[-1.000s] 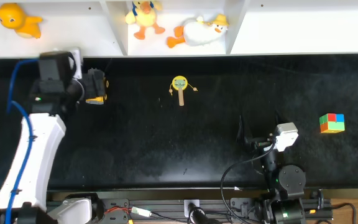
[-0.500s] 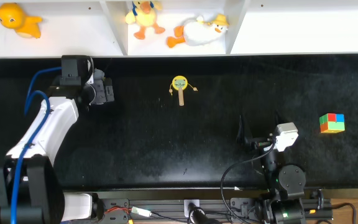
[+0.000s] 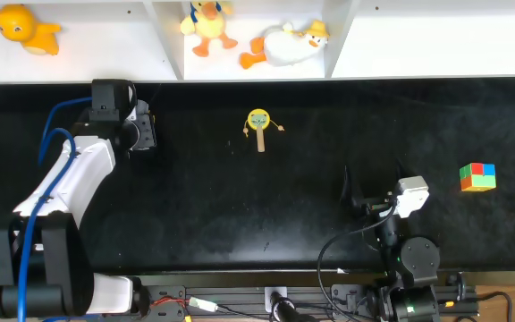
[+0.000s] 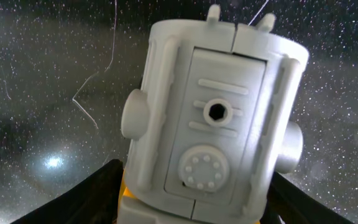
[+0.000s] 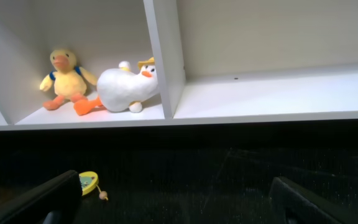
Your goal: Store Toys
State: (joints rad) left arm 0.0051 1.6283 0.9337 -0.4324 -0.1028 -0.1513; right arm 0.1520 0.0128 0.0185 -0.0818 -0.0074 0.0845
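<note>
A pale grey robot toy (image 4: 213, 118) with a yellow base is clamped between my left gripper's (image 4: 194, 208) fingers, held above the black mat. From above, that left gripper (image 3: 141, 132) sits at the mat's far left, just in front of the white shelf (image 3: 257, 70). My right gripper (image 3: 371, 192) stands open over the mat's near right, nothing in it. A yellow rattle toy (image 3: 258, 125) lies mid-mat, also seen as the rattle (image 5: 89, 182) from the right wrist. A coloured cube (image 3: 477, 177) rests at the far right.
The shelf's compartments hold an orange-yellow duck (image 3: 27, 27), a yellow plush duck (image 3: 208, 25) and a white plush duck (image 3: 284, 45); both plush ducks (image 5: 64, 81) (image 5: 126, 87) share one compartment. The compartment (image 5: 278, 93) to its right has bare floor.
The left arm has swung its elbow to the right and turned its wrist, with the robot toy still held near the shelf's front. The right arm has not moved.
</note>
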